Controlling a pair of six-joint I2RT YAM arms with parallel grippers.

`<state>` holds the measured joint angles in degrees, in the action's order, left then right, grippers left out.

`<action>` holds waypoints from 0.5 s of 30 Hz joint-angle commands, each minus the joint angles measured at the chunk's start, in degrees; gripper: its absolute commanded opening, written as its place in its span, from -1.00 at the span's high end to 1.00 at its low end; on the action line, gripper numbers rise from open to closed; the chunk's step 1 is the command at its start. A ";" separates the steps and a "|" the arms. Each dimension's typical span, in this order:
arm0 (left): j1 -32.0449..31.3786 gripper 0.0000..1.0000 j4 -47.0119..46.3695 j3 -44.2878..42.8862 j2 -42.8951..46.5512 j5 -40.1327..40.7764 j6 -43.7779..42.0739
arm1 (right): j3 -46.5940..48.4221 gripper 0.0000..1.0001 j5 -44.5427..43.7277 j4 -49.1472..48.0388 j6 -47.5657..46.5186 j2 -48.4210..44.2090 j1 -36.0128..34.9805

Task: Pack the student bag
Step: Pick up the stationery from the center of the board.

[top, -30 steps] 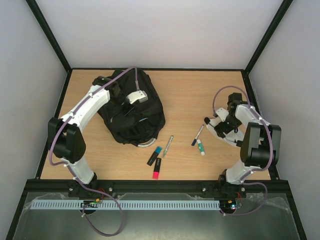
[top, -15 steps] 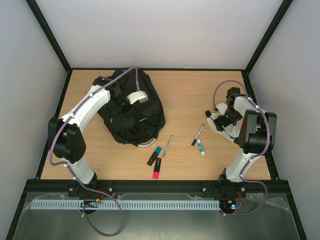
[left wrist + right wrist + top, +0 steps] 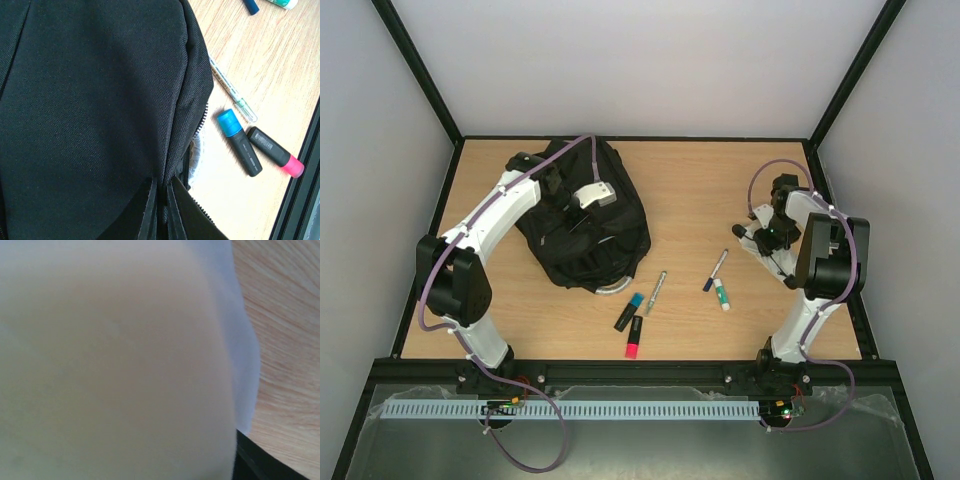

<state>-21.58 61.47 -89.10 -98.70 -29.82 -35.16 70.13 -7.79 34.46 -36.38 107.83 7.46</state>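
The student bag, a large black backpack, lies at the back left of the table and fills the left wrist view. My left gripper is shut on a fold of its fabric beside the open zip. My right gripper holds a white pouch at the right, a short way from a blue-capped marker. It is too small from above to show its jaws, and a blurred pale surface fills the right wrist view.
On the table between the bag and the right arm lie a clear pen, a blue-capped highlighter, a pink-capped highlighter and a green-and-white tube. The frame rail runs along the near edge.
The right arm has reached toward the back of the table, its gripper drawing slightly away from the markers. The left arm and the bag have not moved.
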 commanded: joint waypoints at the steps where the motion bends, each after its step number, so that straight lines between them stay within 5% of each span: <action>1: -0.43 0.85 1.64 -1.87 -0.01 -1.46 -0.65 | -2.27 0.05 3.25 5.11 0.98 0.74 -0.26; 9: -0.39 0.84 1.98 -3.15 -0.35 0.78 -1.27 | -3.24 0.44 7.99 7.94 0.46 -7.54 -0.62; 15: -0.30 0.85 2.29 -4.60 -1.04 1.61 -1.36 | -2.27 0.50 8.92 9.90 0.78 -10.88 -4.00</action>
<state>-21.58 62.52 -91.07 -99.09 -28.01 -35.75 67.09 -1.08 39.33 -35.88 100.68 6.24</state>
